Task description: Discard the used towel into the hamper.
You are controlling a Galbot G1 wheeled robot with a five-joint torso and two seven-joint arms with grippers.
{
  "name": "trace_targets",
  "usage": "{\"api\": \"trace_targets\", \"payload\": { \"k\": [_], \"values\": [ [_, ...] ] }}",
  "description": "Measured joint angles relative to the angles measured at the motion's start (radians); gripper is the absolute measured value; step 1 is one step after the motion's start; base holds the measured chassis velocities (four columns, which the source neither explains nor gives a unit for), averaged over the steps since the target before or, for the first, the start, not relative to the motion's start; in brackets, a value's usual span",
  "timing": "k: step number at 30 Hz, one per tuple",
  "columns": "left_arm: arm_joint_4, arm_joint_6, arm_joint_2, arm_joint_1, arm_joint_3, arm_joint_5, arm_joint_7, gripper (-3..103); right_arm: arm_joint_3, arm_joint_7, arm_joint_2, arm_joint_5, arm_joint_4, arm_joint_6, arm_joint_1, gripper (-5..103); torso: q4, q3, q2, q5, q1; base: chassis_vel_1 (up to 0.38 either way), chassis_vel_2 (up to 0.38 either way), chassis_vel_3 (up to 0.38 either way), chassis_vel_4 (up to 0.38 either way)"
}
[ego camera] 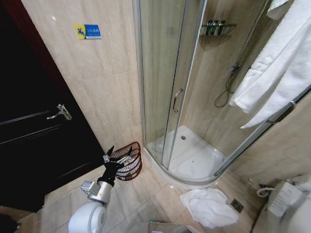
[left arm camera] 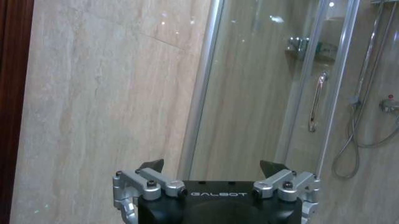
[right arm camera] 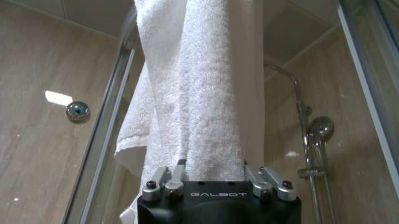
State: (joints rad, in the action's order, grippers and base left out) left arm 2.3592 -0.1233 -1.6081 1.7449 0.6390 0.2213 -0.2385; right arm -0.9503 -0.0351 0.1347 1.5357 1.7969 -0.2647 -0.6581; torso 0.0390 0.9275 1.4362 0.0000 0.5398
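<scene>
White towel (right arm camera: pixel 199 107) between closing fingers of right end effector (right arm camera: pixel 212 170), hung from above, left end effector (ego camera: pixel 118 158) spread wide and empty, held well above hamper (ego camera: pixel 130 161) on floor by the shower door.

Beige tiled walls (ego camera: pixel 104 82), glass shower enclosure (ego camera: pixel 163 82), dark door (ego camera: pixel 34 131)

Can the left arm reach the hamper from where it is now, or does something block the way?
Probably yes. In the head view the left gripper, fingers open and empty, is well above the hamper. Nothing lies between them; the crumpled towel on the floor is well off to the side.
</scene>
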Motion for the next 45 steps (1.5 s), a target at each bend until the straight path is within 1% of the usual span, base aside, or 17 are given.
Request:
{"api": "trace_targets", "payload": {
  "k": [3, 4, 7, 10, 16, 22, 26, 27, 29, 31, 34, 35, 37, 38, 42, 43, 45],
  "values": [
    [0.000, 0.000, 0.000, 0.000, 0.000, 0.000, 0.000, 100, 0.000, 0.002, 0.000, 0.000, 0.000, 0.000, 0.006, 25, 0.0000, 0.000, 0.000, 0.0000, 0.000, 0.000, 0.000, 0.000, 0.000],
    [0.000, 0.000, 0.000, 0.000, 0.000, 0.000, 0.000, 100, 0.000, 0.002, 0.000, 0.000, 0.000, 0.000, 0.006, 25, 0.0000, 0.000, 0.000, 0.0000, 0.000, 0.000, 0.000, 0.000, 0.000],
    [0.000, 0.000, 0.000, 0.000, 0.000, 0.000, 0.000, 100, -0.002, 0.007, 0.001, 0.000, 0.004, -0.001, 0.007, 10, 0.0000, 0.000, 0.000, 0.0000, 0.000, 0.000, 0.000, 0.000, 0.000],
    [0.000, 0.000, 0.000, 0.000, 0.000, 0.000, 0.000, 100, -0.004, 0.016, 0.006, 0.000, 0.011, -0.001, 0.011, 5, 0.0000, 0.000, 0.000, 0.0000, 0.000, 0.000, 0.000, 0.000, 0.000],
    [0.000, 0.000, 0.000, 0.000, 0.000, 0.000, 0.000, 100, -0.017, 0.033, 0.030, -0.022, 0.044, 0.003, 0.017, 5, 0.0000, 0.000, 0.000, 0.0000, 0.000, 0.000, 0.000, 0.000, 0.000],
    [0.000, 0.000, 0.000, 0.000, 0.000, 0.000, 0.000, 100, -0.044, 0.047, 0.104, -0.165, 0.099, 0.052, 0.013, 5, 0.0000, 0.000, 0.000, 0.0003, 0.000, 0.000, 0.000, 0.000, 0.000],
    [0.000, 0.000, 0.000, 0.000, 0.000, 0.000, 0.000, 100, -0.145, 0.081, 0.206, -0.373, 0.198, 0.121, -0.104, 5, 0.0001, 0.000, 0.000, -0.0005, 0.000, 0.000, 0.000, 0.000, 0.000],
    [0.000, 0.000, 0.000, 0.000, 0.000, 0.000, 0.000, 100, -0.145, 0.081, 0.206, -0.373, 0.198, 0.121, -0.104, 5, 0.0001, 0.000, 0.000, -0.0005, 0.000, 0.000, 0.000, 0.000, 0.000],
    [0.000, 0.000, 0.000, 0.000, 0.000, 0.000, 0.000, 100, -0.229, 0.088, 0.280, -0.477, 0.254, 0.165, -0.216, 5, 0.0002, 0.000, 0.000, -0.0005, 0.000, 0.000, 0.000, 0.000, 0.000],
    [0.000, 0.000, 0.000, 0.000, 0.000, 0.000, 0.000, 100, -0.262, 0.090, 0.313, -0.506, 0.276, 0.184, -0.260, 5, 0.0003, 0.000, 0.000, -0.0005, 0.000, 0.000, 0.000, 0.000, 0.000],
    [0.000, 0.000, 0.000, 0.000, 0.000, 0.000, 0.000, 100, -0.381, 0.096, 0.495, -0.605, 0.382, 0.253, -0.449, 5, -0.0001, 0.000, 0.000, 0.0005, 0.000, 0.000, 0.000, 0.000, 0.000],
    [0.000, 0.000, 0.000, 0.000, 0.000, 0.000, 0.000, 100, -0.381, 0.096, 0.495, -0.605, 0.382, 0.253, -0.449, 5, -0.0001, 0.000, 0.000, 0.0005, 0.000, 0.000, 0.000, 0.000, 0.000],
    [0.000, 0.000, 0.000, 0.000, 0.000, 0.000, 0.000, 100, -0.409, 0.092, 0.603, -0.646, 0.455, 0.304, -0.561, 5, -0.0002, 0.000, 0.000, -0.0003, 0.000, 0.000, 0.000, 0.000, 0.000],
    [0.000, 0.000, 0.000, 0.000, 0.000, 0.000, 0.000, 100, -0.409, 0.092, 0.603, -0.646, 0.455, 0.304, -0.561, 5, -0.0002, 0.000, 0.000, -0.0003, 0.000, 0.000, 0.000, 0.000, 0.000],
    [0.000, 0.000, 0.000, 0.000, 0.000, 0.000, 0.000, 100, -0.373, 0.059, 0.788, -0.712, 0.573, 0.380, -0.687, 5, 0.0000, 0.000, 0.000, 0.0000, 0.000, 0.000, 0.000, 0.000, 0.000],
    [0.000, 0.000, 0.000, 0.000, 0.000, 0.000, 0.000, 100, -0.373, 0.059, 0.788, -0.712, 0.573, 0.380, -0.687, 5, 0.0000, 0.000, 0.000, 0.0000, 0.000, 0.000, 0.000, 0.000, 0.000],
    [0.000, 0.000, 0.000, 0.000, 0.000, 0.000, 0.000, 100, -0.324, 0.032, 0.891, -0.760, 0.612, 0.416, -0.748, 5, -0.0002, 0.000, 0.000, 0.0004, 0.000, 0.000, 0.000, 0.000, 0.000]
  ]
}}
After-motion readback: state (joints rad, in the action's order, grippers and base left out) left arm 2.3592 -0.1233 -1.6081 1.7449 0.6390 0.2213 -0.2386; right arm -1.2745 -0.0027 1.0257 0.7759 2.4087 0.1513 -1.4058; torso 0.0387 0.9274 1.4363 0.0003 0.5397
